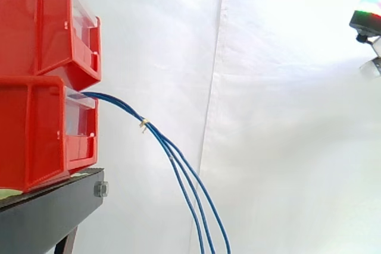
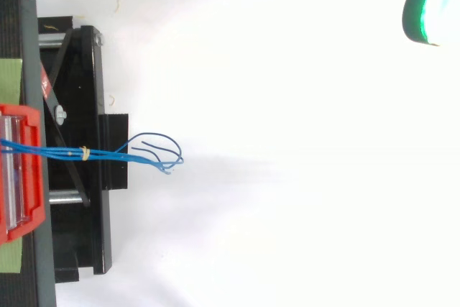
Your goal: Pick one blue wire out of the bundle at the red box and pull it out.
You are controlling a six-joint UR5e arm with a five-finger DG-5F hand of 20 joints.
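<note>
A bundle of blue wires [image 1: 172, 153] comes out of the front of the lower red bin [image 1: 41, 135] and droops down to the right. A small yellowish tie [image 1: 143, 124] binds the wires close to the bin. From above, the wires [image 2: 108, 153] run right from the red bin [image 2: 21, 170], and their loose ends curl past the stand. A small part of my hand [image 1: 368, 16] shows at the upper right edge, far from the wires and touching nothing. Seen from above, the hand [image 2: 431, 1] sits in the top right corner.
A second red bin [image 1: 47, 22] is stacked on the lower one. Both rest on a black stand [image 1: 53, 212], whose frame [image 2: 86, 106] lies under the wires in the top view. A white curtain [image 1: 268, 117] hangs behind.
</note>
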